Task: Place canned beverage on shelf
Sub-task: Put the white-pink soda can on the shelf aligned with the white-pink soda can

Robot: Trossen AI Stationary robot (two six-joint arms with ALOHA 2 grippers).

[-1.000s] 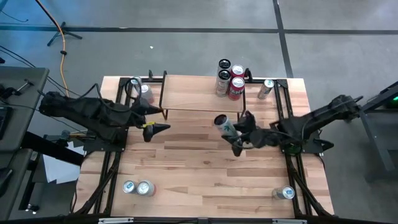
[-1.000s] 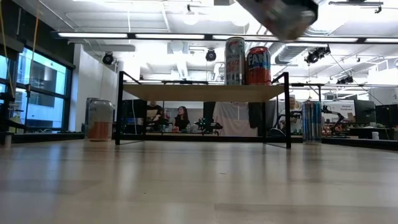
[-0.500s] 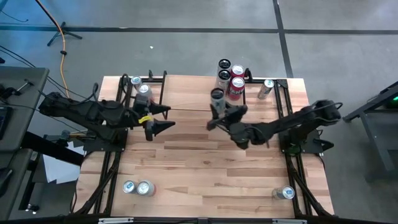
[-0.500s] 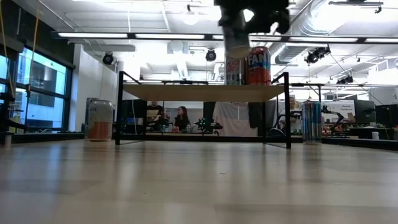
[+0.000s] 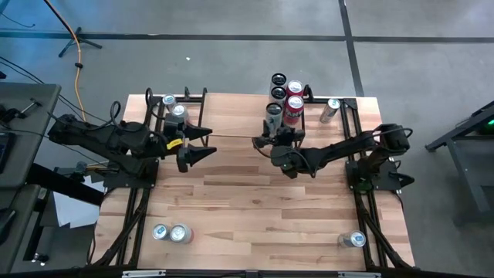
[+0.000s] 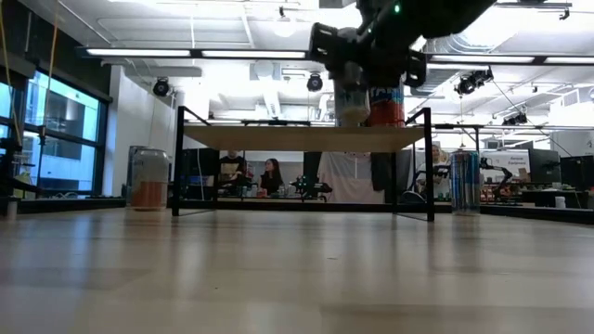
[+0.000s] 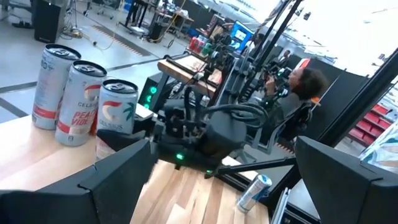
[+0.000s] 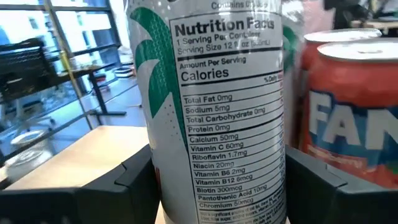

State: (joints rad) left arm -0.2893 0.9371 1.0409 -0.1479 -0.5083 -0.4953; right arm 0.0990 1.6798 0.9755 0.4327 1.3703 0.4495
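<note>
right tool clamps can upright, to stand it on shelf right end | left tool open, empty

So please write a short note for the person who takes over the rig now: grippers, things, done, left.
Right gripper: shut on the white slim can with green palm print, upright at the light wood shelf with black legs, beside the red soda can; whether it already stands on the shelf cannot be told.
Left gripper: open, empty, at the shelf's front left.
Left: release, withdraw.
</note>
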